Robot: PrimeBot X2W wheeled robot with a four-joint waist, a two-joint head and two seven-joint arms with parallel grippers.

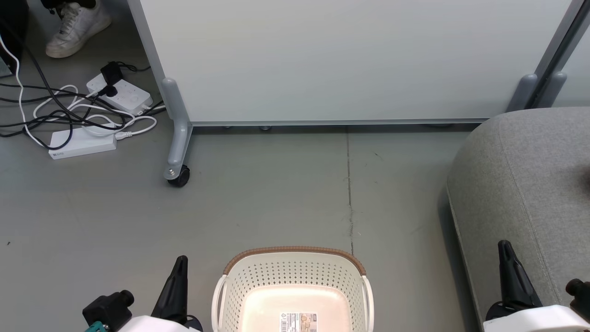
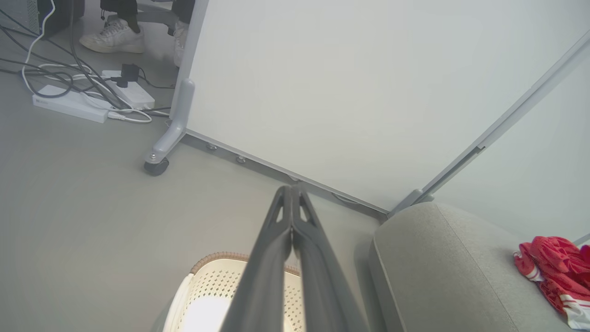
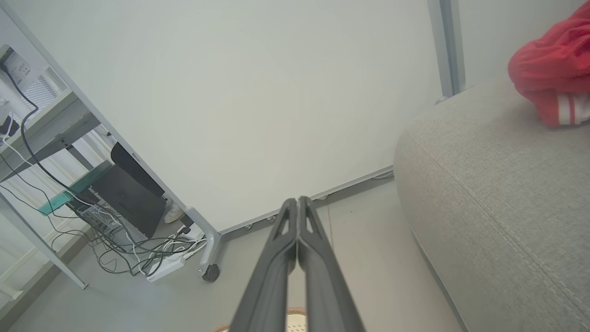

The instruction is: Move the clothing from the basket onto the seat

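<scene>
Red clothing [image 2: 553,269] is lying on the seat [image 2: 438,263], the basket [image 1: 295,251] is sitting empty, so the left pincer [image 2: 291,190] and right pincer [image 3: 295,201], both closed empty, should be idling clear.

Basket [image 1: 295,276]: smooth perforated cream plastic, brown woven-look rim; seat [image 1: 530,184]: matt grey woven cloth; clothing [image 2: 555,272]: soft red fabric.

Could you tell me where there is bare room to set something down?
The near end of the sofa cushion, before the red clothes, is bare. So is the floor between the basket and white panel. Far left is crowded with cables.
</scene>
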